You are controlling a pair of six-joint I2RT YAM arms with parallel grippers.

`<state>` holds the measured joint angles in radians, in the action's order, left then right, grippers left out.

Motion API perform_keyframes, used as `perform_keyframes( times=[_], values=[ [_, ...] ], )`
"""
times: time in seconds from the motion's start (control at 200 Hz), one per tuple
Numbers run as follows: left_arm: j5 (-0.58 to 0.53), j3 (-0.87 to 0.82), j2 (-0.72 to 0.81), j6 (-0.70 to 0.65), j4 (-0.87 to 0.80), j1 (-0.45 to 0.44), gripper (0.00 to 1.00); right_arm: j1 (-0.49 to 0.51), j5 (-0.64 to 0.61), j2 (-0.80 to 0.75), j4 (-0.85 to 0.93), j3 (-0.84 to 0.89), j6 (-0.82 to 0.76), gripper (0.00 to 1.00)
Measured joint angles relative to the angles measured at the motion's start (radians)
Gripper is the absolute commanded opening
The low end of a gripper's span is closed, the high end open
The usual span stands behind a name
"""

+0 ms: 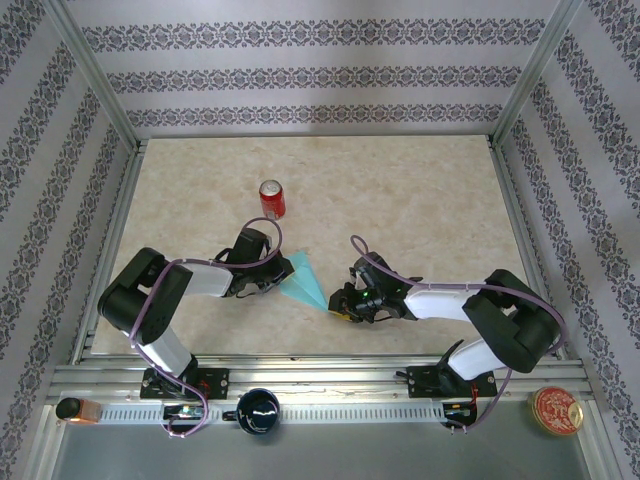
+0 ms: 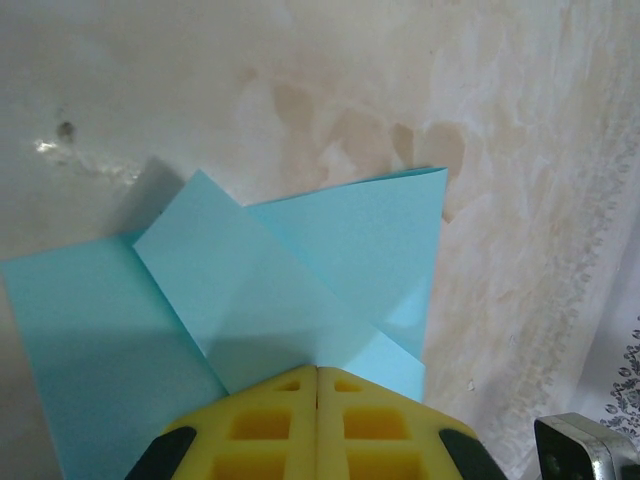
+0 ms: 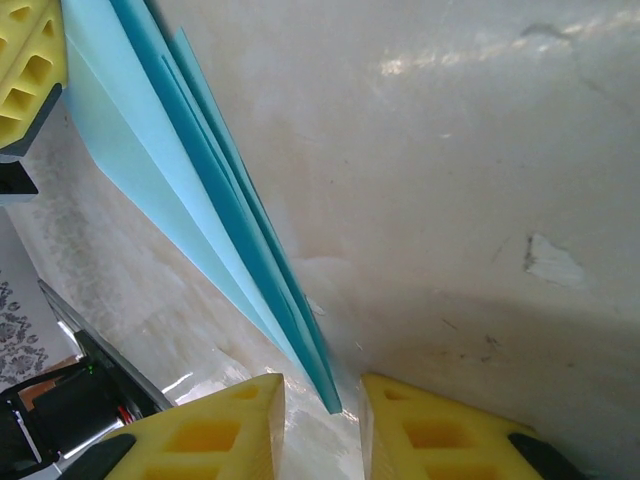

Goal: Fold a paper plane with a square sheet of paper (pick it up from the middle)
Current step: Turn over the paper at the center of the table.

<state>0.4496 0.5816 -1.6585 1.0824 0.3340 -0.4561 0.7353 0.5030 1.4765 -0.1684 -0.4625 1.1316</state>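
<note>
The paper plane [image 1: 303, 282], part-folded, is seen lying on the worktop [image 1: 420, 200] at 5 o'clock of the red can [image 1: 271, 199], its point aimed toward 5 o'clock. The left pincer [image 2: 318, 385] is fully closed, pads together, at the wide end, seemingly to pin the layers down; whether paper is nipped cannot be told. The right pincer [image 3: 322, 392] is parted slightly, the point framed untouched between its fingers, probably so the crease can be pinched next.
</note>
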Motion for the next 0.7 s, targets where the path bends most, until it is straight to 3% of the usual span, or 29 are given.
perform_keyframes(
  times=[0.699],
  values=[
    [-0.01,0.0,0.005,0.0,-0.008,0.0,0.04,0.013,0.042,0.038,-0.077,-0.002,0.03,0.19]
  ],
)
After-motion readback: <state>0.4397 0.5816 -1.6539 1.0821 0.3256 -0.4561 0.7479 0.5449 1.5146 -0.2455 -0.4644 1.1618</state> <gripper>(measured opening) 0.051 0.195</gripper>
